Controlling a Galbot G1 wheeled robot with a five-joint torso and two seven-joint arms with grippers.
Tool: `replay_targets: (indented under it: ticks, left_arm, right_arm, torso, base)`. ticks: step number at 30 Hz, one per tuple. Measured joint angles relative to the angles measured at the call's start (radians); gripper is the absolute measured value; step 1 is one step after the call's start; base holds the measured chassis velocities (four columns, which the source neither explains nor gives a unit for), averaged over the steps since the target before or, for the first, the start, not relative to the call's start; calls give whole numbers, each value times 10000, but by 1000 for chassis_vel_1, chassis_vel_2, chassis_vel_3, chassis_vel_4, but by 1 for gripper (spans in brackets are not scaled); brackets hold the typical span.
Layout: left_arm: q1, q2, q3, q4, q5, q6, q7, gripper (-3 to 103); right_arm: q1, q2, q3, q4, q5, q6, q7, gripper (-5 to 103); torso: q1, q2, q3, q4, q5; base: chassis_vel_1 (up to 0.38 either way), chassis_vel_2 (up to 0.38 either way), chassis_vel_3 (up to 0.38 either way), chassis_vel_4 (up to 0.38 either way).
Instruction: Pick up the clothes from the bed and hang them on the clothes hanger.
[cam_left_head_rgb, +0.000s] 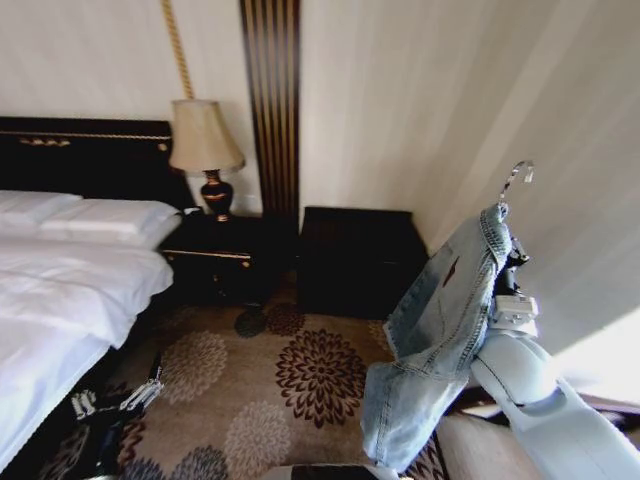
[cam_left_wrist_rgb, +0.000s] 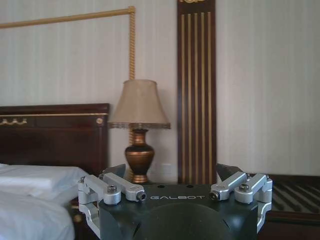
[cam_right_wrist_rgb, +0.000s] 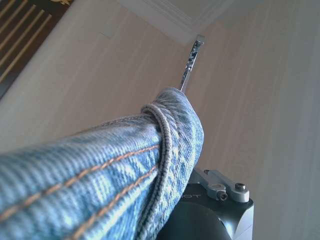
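The denim jacket (cam_left_head_rgb: 440, 330) is hanging in the air at the right arm, well apart from the bed (cam_left_head_rgb: 60, 300). It is light blue and faded, draping in loose folds from its collar down toward the floral carpet (cam_left_head_rgb: 280, 380), with orange stitching showing along a thick seam in the right wrist view. The clothes hanger (cam_left_head_rgb: 515, 180) is poking its metal hook out above the collar. The right gripper (cam_left_head_rgb: 510, 262) is sitting under the cloth; its claw is clamped. The left gripper (cam_left_wrist_rgb: 177, 175) is waiting low beside the bed's edge, jaws standing apart, facing a lamp (cam_left_wrist_rgb: 139, 125).
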Motion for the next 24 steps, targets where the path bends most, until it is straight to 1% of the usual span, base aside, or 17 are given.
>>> replay_targets:
  ticks: [15,21,24]
  left_arm:
    - [0,0,0,0,0,0,0,100]
    - [0,0,0,0,0,0,0,100]
    - [0,0,0,-1,0,0,0,100]
  right_arm:
    - [-163,-16,225,98,33,-60,66,21]
    - [-163,-16,221,96,41,-77,66,21]
    - [-164,-5,193,90,39,-80,67,21]
  torso:
    - [4,-2,2,0,0]
    - [7,-3,3,2,0]
    - [7,-3,3,-3,1]
  base:
    - [-115,-143,-139,-108]
    - [-21,-230,-244,-23]
    - [40,-306,-335,41]
